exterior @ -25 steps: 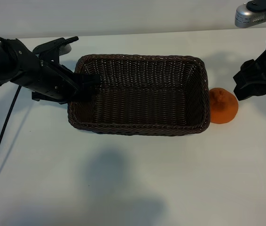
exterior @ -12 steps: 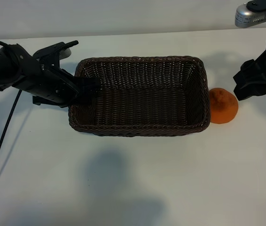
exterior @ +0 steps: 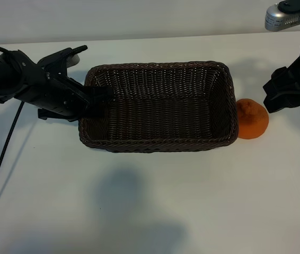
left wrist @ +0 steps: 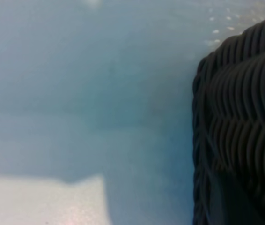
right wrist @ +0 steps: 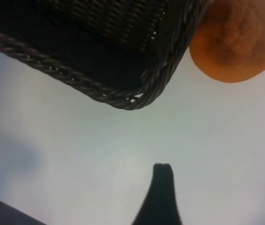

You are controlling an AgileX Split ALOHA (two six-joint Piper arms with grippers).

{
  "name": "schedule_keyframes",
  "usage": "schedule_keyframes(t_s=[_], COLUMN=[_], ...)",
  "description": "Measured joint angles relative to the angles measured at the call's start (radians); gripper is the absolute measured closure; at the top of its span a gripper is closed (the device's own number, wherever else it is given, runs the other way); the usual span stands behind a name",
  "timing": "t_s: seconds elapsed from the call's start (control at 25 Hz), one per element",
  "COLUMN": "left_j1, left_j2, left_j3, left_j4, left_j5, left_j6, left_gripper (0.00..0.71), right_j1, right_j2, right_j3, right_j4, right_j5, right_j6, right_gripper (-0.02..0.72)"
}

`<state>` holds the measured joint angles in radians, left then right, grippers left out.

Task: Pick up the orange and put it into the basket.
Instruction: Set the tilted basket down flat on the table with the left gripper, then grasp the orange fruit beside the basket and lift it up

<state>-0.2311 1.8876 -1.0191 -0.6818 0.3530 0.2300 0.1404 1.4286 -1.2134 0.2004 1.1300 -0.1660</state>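
Jaws on right gripper [exterior: 277, 103] wide, empty, hovering just right of orange [exterior: 252, 118], which touches basket [exterior: 158, 144] right wall; left jaws can't tell, at basket's left rim. Approach orange from above, basket blocks one side

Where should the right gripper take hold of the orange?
Probably from above, fingers across the round middle of the orange, below its knob. It sits on the table against the short wall of the basket, so closing parallel to that wall likely keeps clear of the wicker.
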Motion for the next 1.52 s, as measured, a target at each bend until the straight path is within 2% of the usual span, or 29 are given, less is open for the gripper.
schedule_keyframes(t_s=[0.12, 0.24, 0.36, 0.6, 0.76, 1.0, 1.2, 1.4, 1.52], left_j1=[0.000, 0.000, 0.000, 0.009, 0.028, 0.029, 0.029, 0.029, 0.029], left_j2=[0.005, 0.006, 0.005, -0.073, -0.137, -0.233, -0.296, -0.307, -0.307], left_j3=[0.001, 0.001, 0.001, 0.001, 0.001, 0.001, 0.001, -0.041, -0.109], left_j4=[-0.007, -0.007, -0.007, 0.043, 0.116, 0.238, 0.250, 0.296, 0.379], left_j5=[0.025, 0.049, 0.060, 0.069, 0.094, 0.131, 0.150, 0.241, 0.317], left_j6=[-0.002, -0.020, -0.031, -0.080, -0.137, -0.230, -0.240, -0.247, -0.295], left_gripper=[0.343, 0.131, 0.025, 0.023, 0.029, 0.035, 0.043, 0.050, 0.061], right_j1=[0.000, 0.000, 0.000, 0.000, 0.000, 0.000, 0.000, 0.000, 0.000], right_j2=[0.000, 0.000, 0.000, 0.000, 0.000, 0.000, 0.000, 0.000, 0.000], right_j3=[0.000, 0.000, 0.000, 0.000, 0.000, 0.000, 0.000, 0.000, 0.000], right_j4=[0.000, 0.000, 0.000, 0.000, 0.000, 0.000, 0.000, 0.000, 0.000], right_j5=[0.000, 0.000, 0.000, 0.001, 0.004, 0.004, 0.005, 0.005, 0.005], right_j6=[0.000, 0.000, 0.000, -0.001, -0.001, -0.001, -0.001, -0.001, -0.001], right_gripper=[0.108, 0.108, 0.108, 0.108, 0.108, 0.108, 0.108, 0.108, 0.108])
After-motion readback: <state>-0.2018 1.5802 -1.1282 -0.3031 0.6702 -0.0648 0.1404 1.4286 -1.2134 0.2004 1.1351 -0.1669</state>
